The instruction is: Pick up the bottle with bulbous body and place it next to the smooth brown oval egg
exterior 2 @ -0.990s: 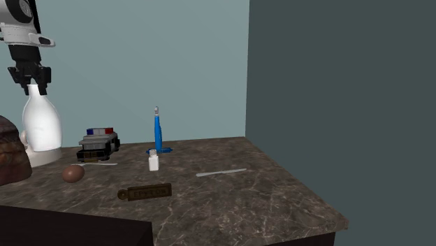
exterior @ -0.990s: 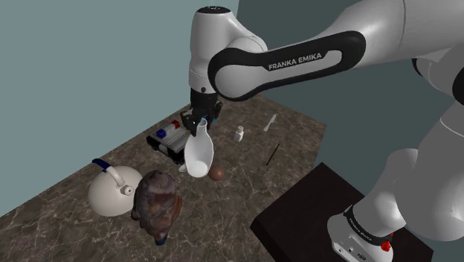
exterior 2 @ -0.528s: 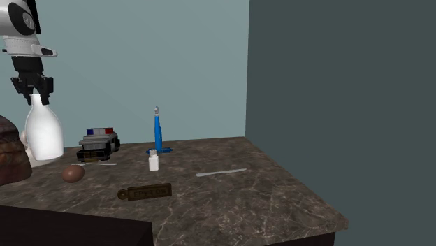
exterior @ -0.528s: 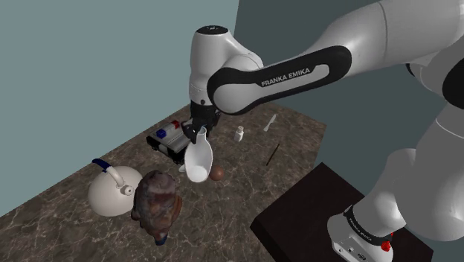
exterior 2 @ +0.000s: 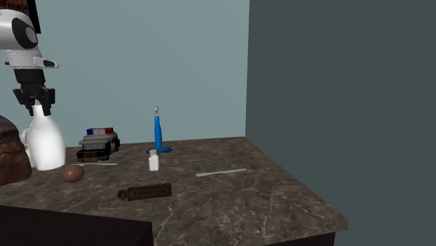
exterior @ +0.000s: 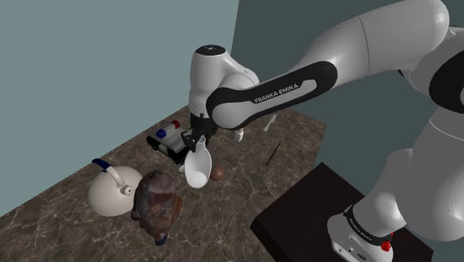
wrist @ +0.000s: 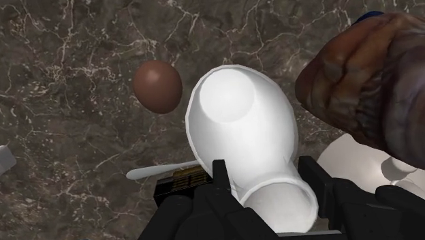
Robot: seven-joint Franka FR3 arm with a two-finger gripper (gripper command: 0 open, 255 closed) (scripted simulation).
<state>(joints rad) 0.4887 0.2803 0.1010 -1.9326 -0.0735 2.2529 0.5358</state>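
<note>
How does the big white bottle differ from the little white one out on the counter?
The big bottle is far taller and wider than the little bottle. The big bottle swells out below a narrow neck, while the little bottle looks straight-sided. The tool clasps the big bottle by its neck, and the little bottle stands free. Both are white.

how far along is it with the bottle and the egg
Grasp done: the gripper is shut on the neck of the white bottle. In hand: the bottle hangs close beside the brown egg, its base low over the counter; whether it touches, I cannot tell. Left: set it down and open the fingers.
</note>
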